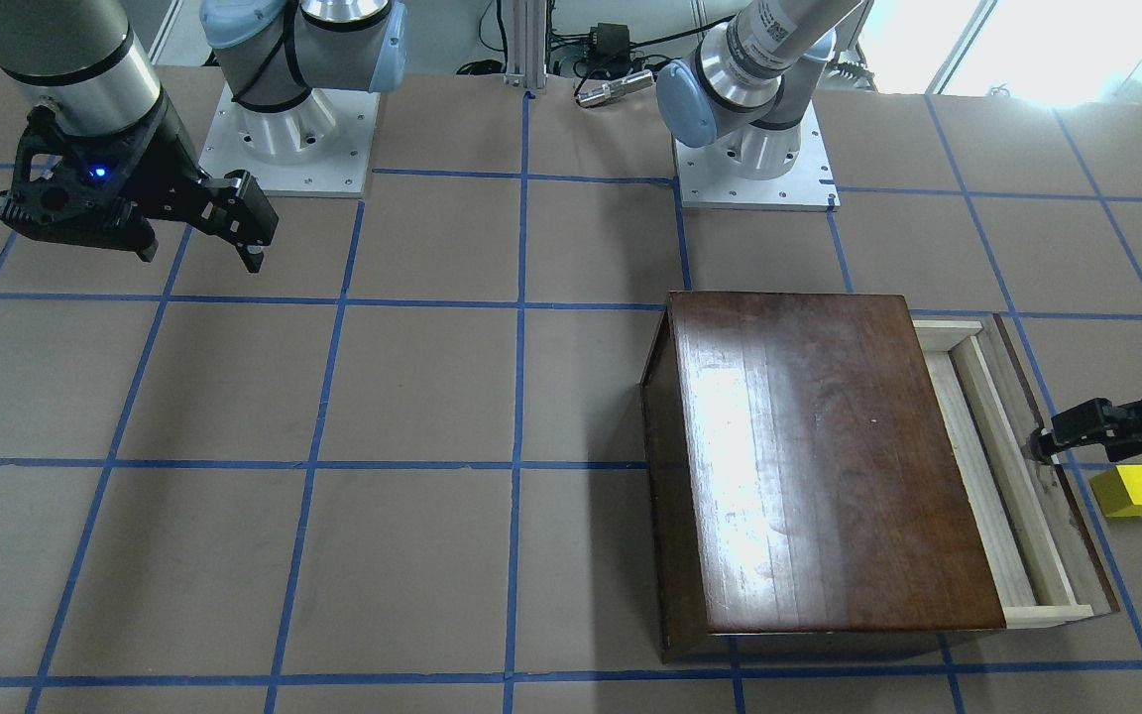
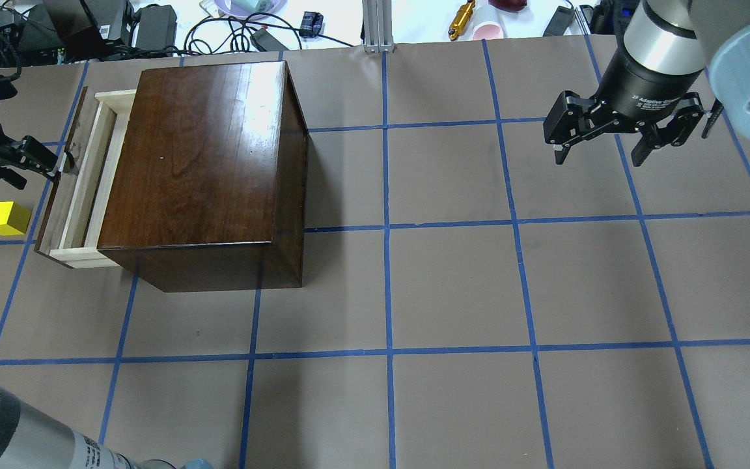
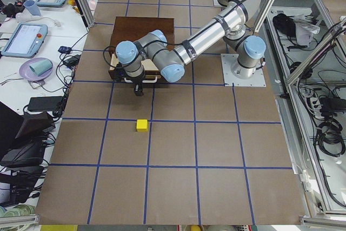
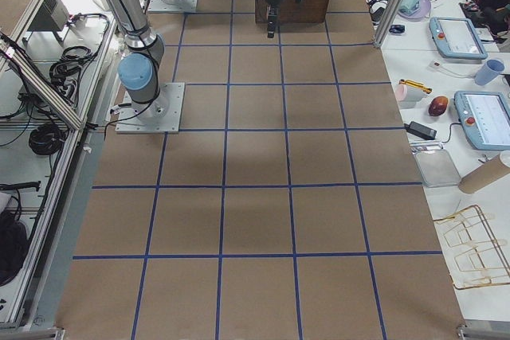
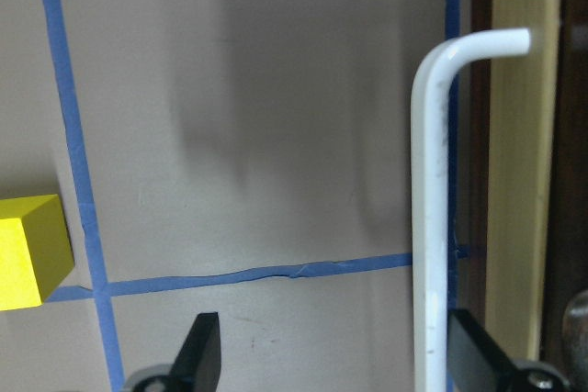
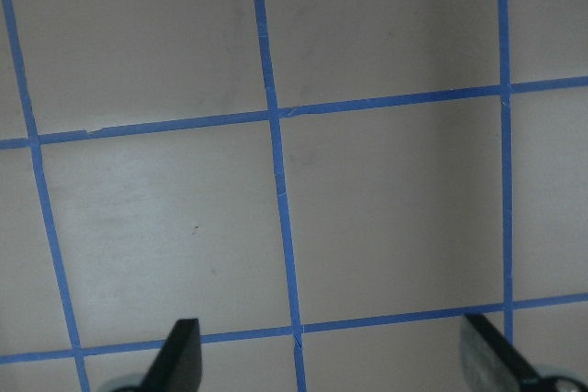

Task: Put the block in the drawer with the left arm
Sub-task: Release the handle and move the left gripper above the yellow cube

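Observation:
The yellow block (image 2: 6,218) lies on the table beside the drawer's front; it also shows in the front view (image 1: 1131,491) and at the left edge of the left wrist view (image 5: 28,250). The drawer (image 2: 82,189) is pulled partly out of the dark wooden box (image 2: 199,163). My left gripper (image 2: 56,166) is low at the drawer's front panel, open, and holds nothing. In the left wrist view the metal pull (image 5: 427,227) lies between the fingers, close to the right one (image 5: 473,355). My right gripper (image 2: 599,156) hovers open and empty far to the right.
The brown table (image 2: 453,286) has a blue tape grid. Cables and small items line the far edge (image 2: 232,26). The two arm bases (image 1: 754,159) stand on white plates at the robot's side of the table.

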Motion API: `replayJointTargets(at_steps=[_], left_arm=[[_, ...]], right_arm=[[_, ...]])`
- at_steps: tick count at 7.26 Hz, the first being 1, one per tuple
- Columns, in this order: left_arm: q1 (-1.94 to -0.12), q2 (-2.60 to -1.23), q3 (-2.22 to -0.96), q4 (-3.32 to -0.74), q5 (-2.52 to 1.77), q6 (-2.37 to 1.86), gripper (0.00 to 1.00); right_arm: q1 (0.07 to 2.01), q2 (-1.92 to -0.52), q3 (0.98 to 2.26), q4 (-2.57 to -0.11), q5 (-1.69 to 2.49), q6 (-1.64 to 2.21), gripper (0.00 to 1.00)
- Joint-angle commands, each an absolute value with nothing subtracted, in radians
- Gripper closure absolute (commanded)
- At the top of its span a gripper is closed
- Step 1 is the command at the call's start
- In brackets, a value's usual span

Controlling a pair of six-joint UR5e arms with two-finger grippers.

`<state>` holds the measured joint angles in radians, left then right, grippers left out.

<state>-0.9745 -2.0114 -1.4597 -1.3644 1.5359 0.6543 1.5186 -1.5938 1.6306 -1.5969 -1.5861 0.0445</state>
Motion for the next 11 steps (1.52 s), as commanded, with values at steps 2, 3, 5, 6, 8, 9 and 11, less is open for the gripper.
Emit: replayJointTargets(at_steps=[2,3,5,6,8,9,11], left_arm=[[-0.973,-2.010,-1.456,-1.365,1.546,0.657,0.13],[-0.973,-2.010,-1.456,-1.364,1.548,0.657,0.13],[-0.973,-2.011,-1.430,-1.367,1.549,0.658,0.11],[-0.973,-2.025,-1.395,-1.374,1.558,0.657,0.10],[-0.947,-2.074,-1.349,-1.373,1.629,0.661,0.04],[-0.909,-2.104,-1.330,-1.359,1.628,0.711,0.01],[-0.890,-2.163,-1.272,-1.344,1.629,0.733,0.00]], right_arm=[[1.519,-1.594,1.631,-1.597,-1.586,0.044,0.00],[1.519,-1.594,1.631,-1.597,-1.586,0.044,0.00],[1.519,-1.594,1.631,-1.597,-1.586,0.044,0.00],[1.519,-1.594,1.631,-1.597,-1.586,0.044,0.00],[1.519,-1.594,1.631,-1.597,-1.586,0.044,0.00],[1.519,-1.594,1.631,-1.597,-1.586,0.044,0.00],[1.519,-1.594,1.631,-1.597,-1.586,0.044,0.00]])
